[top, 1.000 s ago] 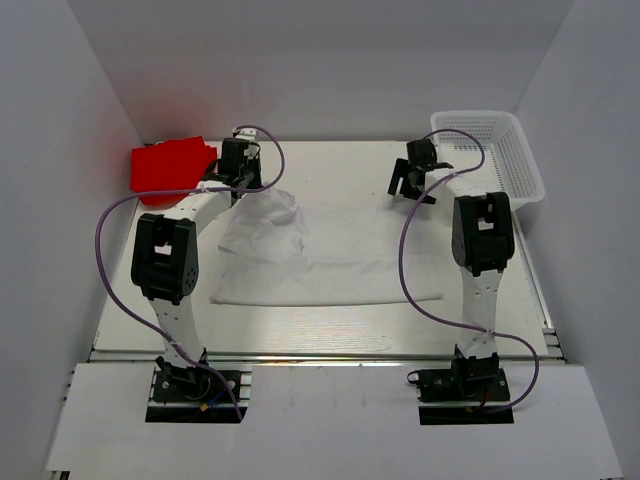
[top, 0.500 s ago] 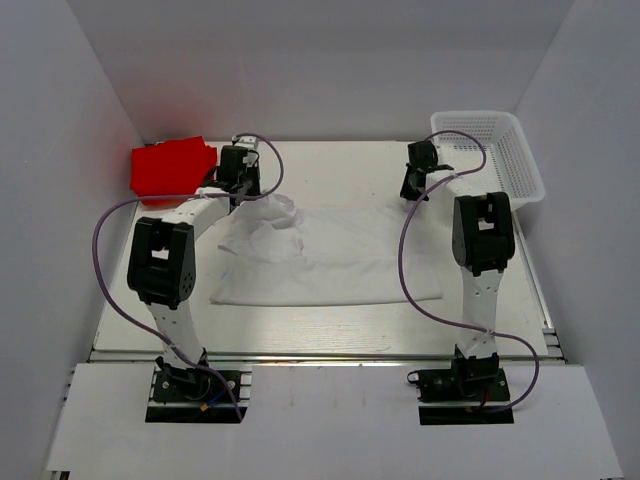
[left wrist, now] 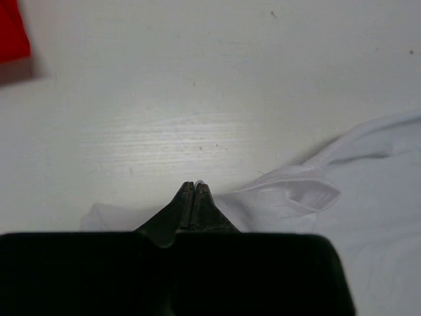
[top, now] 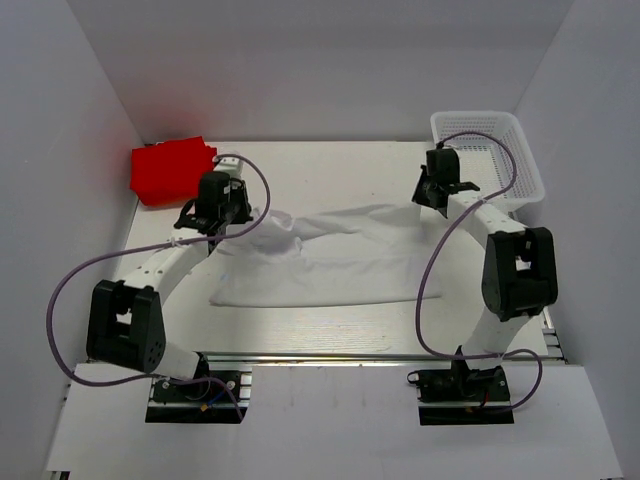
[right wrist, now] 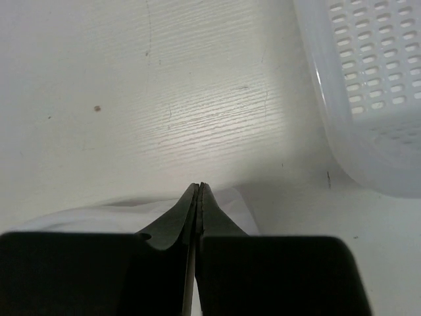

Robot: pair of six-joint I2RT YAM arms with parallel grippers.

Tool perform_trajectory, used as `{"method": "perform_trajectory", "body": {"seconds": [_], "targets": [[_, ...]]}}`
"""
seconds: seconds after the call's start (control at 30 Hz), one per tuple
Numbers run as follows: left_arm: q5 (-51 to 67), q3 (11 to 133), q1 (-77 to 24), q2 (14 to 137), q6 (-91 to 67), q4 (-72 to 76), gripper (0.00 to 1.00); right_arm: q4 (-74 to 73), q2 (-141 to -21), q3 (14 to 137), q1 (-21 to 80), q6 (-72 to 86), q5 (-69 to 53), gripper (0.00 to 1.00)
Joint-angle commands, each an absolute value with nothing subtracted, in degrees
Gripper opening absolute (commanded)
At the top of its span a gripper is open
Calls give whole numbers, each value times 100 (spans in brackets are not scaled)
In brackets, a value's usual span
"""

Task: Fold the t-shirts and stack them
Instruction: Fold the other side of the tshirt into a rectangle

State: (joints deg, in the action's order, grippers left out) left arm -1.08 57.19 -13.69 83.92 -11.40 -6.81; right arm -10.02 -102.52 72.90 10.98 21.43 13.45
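Note:
The white t-shirt (top: 330, 262) lies spread across the middle of the table, its far edge raised and stretched between both grippers. My left gripper (top: 232, 218) is shut on the shirt's far left edge; in the left wrist view a sliver of white cloth shows at the shut tips (left wrist: 194, 185), with the white t-shirt (left wrist: 329, 217) bunched to the right. My right gripper (top: 426, 202) is shut on the far right corner, and white cloth (right wrist: 240, 204) shows under its tips (right wrist: 199, 187). The red t-shirt (top: 170, 170) sits folded at the far left, its edge (left wrist: 10, 29) in the left wrist view.
A white mesh basket (top: 495, 150) stands at the far right corner, close to the right gripper, and its wall (right wrist: 368, 85) fills the right wrist view's upper right. White walls enclose the table on three sides. Purple cables loop beside both arms.
The right gripper shut on the shirt's far right corner and rose with it. Both arms then swung outward and toward the near side, pulling the shirt's far edge up and taut.

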Motion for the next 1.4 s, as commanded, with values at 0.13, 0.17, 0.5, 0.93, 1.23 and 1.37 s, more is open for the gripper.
{"method": "perform_trajectory", "body": {"seconds": [0.13,0.17,0.5,0.93,1.23,1.37], "targets": [[202,4537,-1380,7480,-1573,-544,0,-685,-9397,6497,1099,2153,1459,0],[202,4431,-1380,7392,-1573,-597,0,-694,-9343,6382,1090,2162,1511,0],[-237,3148,-1380,6627,-2083,-598,0,-641,-8421,5257,1064,2338,1345,0],[114,2936,-1380,5917,-2654,-1879,41,-1588,-8034,4438,1055,3067,2109,26],[571,2716,-1433,4983,-3050,-1338,100,-1479,-7058,4342,1116,2927,1768,90],[729,3154,-1433,5755,-2856,-1135,100,-783,-6724,4237,1134,2558,216,90]]}}
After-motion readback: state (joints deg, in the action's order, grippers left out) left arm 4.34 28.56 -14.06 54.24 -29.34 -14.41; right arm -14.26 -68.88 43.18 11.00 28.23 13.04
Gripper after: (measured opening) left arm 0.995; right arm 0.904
